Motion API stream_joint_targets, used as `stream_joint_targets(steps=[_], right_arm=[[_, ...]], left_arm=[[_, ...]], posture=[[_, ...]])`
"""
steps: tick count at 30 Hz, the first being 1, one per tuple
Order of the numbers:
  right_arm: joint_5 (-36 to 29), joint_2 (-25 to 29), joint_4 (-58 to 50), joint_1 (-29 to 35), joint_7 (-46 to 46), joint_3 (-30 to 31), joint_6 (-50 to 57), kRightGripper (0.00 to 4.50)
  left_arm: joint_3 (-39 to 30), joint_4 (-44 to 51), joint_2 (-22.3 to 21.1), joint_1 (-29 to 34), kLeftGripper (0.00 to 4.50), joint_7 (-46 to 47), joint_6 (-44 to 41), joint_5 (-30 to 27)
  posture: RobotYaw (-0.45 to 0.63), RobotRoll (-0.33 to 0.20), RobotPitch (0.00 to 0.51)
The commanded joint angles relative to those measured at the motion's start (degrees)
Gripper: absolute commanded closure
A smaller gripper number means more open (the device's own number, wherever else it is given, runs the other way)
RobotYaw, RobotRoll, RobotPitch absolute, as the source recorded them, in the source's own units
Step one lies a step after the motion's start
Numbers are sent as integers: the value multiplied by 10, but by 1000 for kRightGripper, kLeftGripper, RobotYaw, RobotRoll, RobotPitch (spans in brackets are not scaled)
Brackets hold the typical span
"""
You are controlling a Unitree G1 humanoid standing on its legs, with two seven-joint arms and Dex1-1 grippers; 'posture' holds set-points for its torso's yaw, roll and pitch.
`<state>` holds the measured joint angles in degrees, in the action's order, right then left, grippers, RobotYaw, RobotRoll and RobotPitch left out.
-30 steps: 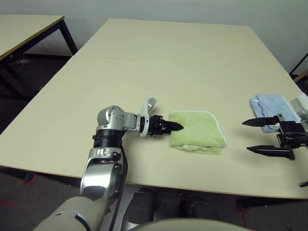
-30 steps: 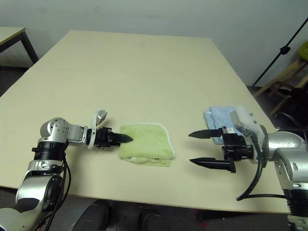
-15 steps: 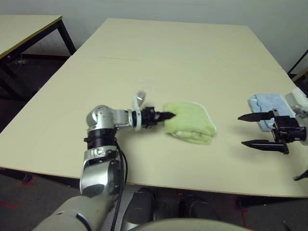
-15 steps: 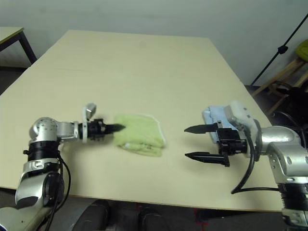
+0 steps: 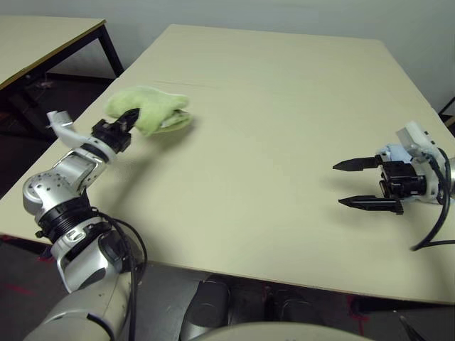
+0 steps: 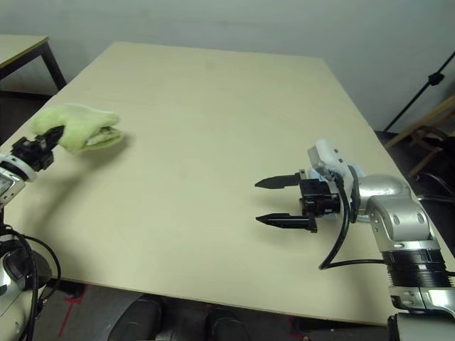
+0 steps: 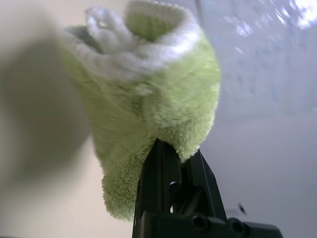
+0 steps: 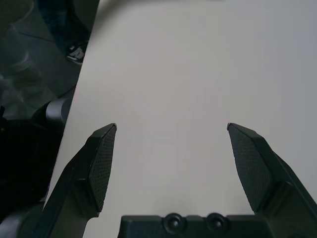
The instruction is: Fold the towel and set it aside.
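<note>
even, soft overhead light, no glare on the table (image 5: 270, 106). a faint shadow sits under the towel (image 5: 151, 112). wrist close-up smears the towel's far folds, background washed out, everything else stays reasonably sharp.

A: What colour is the towel (image 5: 153, 112)?
B: Light lime green, plain terry, with white edging along the folded rim.
A: And the table (image 5: 270, 128) under it?
B: Pale beige, unpatterned; the other table (image 5: 43, 35) at far left matches, with black legs.
A: The grippers?
B: Black fingers (image 8: 101, 163) on silver forearms (image 6: 387, 209).
</note>
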<state>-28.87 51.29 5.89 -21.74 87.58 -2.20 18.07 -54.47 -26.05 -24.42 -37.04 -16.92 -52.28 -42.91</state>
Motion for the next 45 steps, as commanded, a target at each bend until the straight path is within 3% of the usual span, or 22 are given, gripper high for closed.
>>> stream_joint_targets(steps=[1, 5, 9, 11, 16, 18, 19, 23, 26, 29, 36, 40, 45], right_arm=[[5, 0, -1, -3, 1, 8, 5, 0], [3, 2, -6, 4, 0, 5, 6, 0], [-6, 1, -24, 24, -10, -4, 14, 0], [-9, 2, -32, 34, -14, -8, 15, 0], [-18, 1, -42, 53, -27, -20, 21, 0], [-22, -2, -44, 56, -33, -26, 26, 0], [-25, -5, -44, 57, -38, -29, 28, 0], [-52, -30, -47, 45, -87, -54, 53, 0], [-63, -55, -46, 27, -146, -79, 70, 0], [-66, -102, -34, -4, -260, -129, 68, 0], [-10, -154, -28, 15, -466, -207, 18, 0], [41, -217, -71, 69, -605, -251, -45, 0], [86, -295, -119, 142, -710, -253, -89, 0]], left_arm=[[36, -56, -3, 20, 4467, 0, 42, 20], [79, -112, -15, 33, 4467, -13, 49, 33], [97, -138, -44, 44, 3410, -10, 30, 33], [102, -119, -57, 56, 2645, -11, 14, 25], [133, 43, -89, 126, 872, -31, -84, -12], [163, 170, -110, 190, 138, -76, -139, -53], [173, 217, -121, 219, 27, -99, -152, -69], [182, 317, -143, 268, 27, -119, -140, -80], [179, 362, -138, 254, 27, -119, -109, -87], [221, 371, -131, 216, 27, -118, -27, -42], [277, 310, -80, 196, 27, -90, 196, 91], [275, 249, -38, 215, 27, -56, 339, 169], [268, 152, -16, 231, 27, -17, 487, 240]], posture=[[231, 0, 78], [225, 0, 78], [202, 0, 81], [198, 0, 83], [200, 0, 86], [212, 0, 86], [212, 0, 86], [222, 0, 88], [222, 0, 88], [214, 0, 94], [163, 0, 99], [138, 0, 101], [97, 0, 97]])
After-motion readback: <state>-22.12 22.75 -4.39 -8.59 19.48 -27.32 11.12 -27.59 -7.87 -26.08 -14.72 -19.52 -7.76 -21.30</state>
